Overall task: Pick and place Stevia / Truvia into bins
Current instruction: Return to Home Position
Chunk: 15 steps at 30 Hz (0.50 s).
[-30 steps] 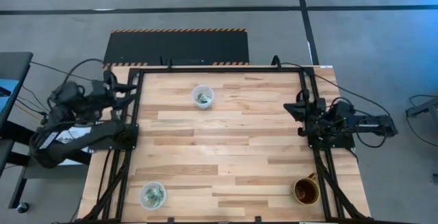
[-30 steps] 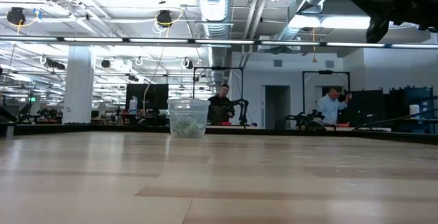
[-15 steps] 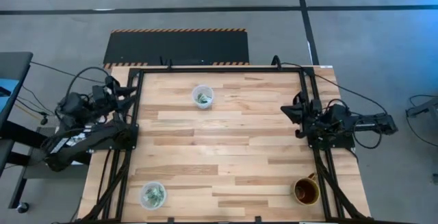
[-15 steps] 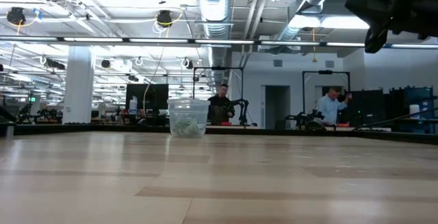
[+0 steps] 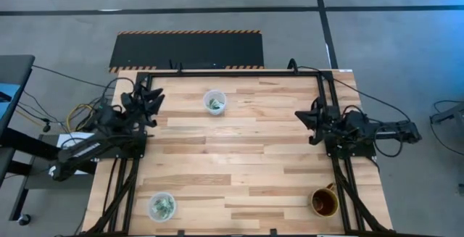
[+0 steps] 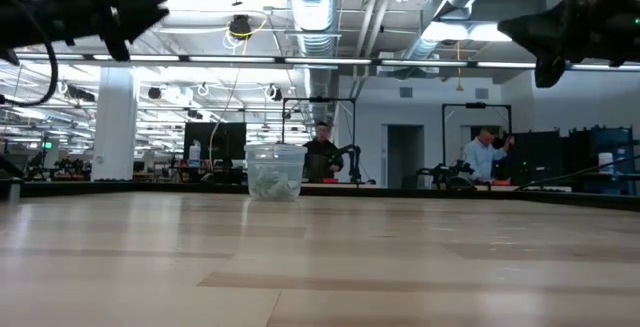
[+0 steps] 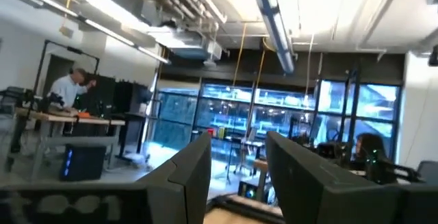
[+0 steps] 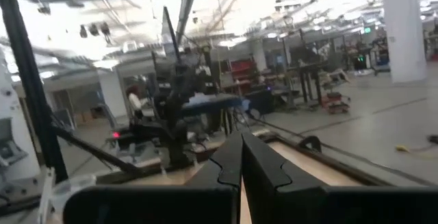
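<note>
1. The sweetener packets (image 5: 214,104), pale green and white, lay in the two clear cups. One bunch sat in the far cup (image 5: 214,101), and more were in the near cup (image 5: 162,207).
2. The far cup stood upright near the table's back edge, a little left of the middle. The near cup stood upright at the front left corner, well apart from it.
3. In the low view the far cup (image 6: 273,171) showed alone on the wood, with crumpled packets visible through its wall.
4. The wooden table (image 5: 239,157) also carried a brown mug (image 5: 324,203) at its front right corner, well apart from both cups.
5. The left gripper (image 5: 150,98) hung over the table's left edge, level with the far cup and to its left, touching nothing. In the left wrist view its two fingers (image 7: 195,172) stood apart with a clear gap between them and nothing in it.
6. The right gripper (image 5: 299,115) hung over the table's right side, pointing inward, well apart from the mug and the cups. In the right wrist view its fingers (image 8: 229,162) were pressed together, with nothing held.
7. In the low view both grippers showed high above the table, the left (image 6: 130,12) at one upper corner and the right (image 6: 530,32) at the other.
8. A black mat (image 5: 187,48) with striped edges lay on the floor behind the table.
9. In the room beyond, one person (image 6: 322,152) stood behind the far cup, and another person (image 6: 487,155) stood farther to the side.
</note>
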Each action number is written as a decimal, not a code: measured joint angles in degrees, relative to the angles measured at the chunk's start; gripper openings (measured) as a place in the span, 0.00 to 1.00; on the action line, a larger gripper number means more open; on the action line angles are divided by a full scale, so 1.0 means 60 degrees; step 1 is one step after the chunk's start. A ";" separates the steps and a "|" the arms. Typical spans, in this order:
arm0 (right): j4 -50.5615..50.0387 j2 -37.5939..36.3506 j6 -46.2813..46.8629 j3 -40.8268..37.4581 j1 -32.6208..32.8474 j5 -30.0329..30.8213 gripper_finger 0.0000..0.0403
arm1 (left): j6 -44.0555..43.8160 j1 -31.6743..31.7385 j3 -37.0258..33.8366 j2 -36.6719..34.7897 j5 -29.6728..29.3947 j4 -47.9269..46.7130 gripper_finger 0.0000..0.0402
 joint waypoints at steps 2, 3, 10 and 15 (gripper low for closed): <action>-0.0343 0.0002 0.0003 -0.0004 -0.0044 0.0004 0.00 | -0.0011 0.0002 -0.0272 0.0000 -0.0095 0.0041 0.32; -0.0548 0.0004 0.0000 -0.0004 -0.0071 0.0000 0.00 | -0.0006 0.0002 -0.0394 0.0001 -0.0094 -0.0038 0.32; -0.1925 0.0004 -0.0003 -0.0004 -0.0164 -0.0045 0.00 | -0.0007 0.0002 -0.0460 0.0007 -0.0112 -0.0829 0.32; -0.1934 0.0000 0.0000 0.0000 -0.0164 -0.0088 0.00 | -0.0189 -0.0002 -0.0467 0.0003 0.0103 -0.2113 0.32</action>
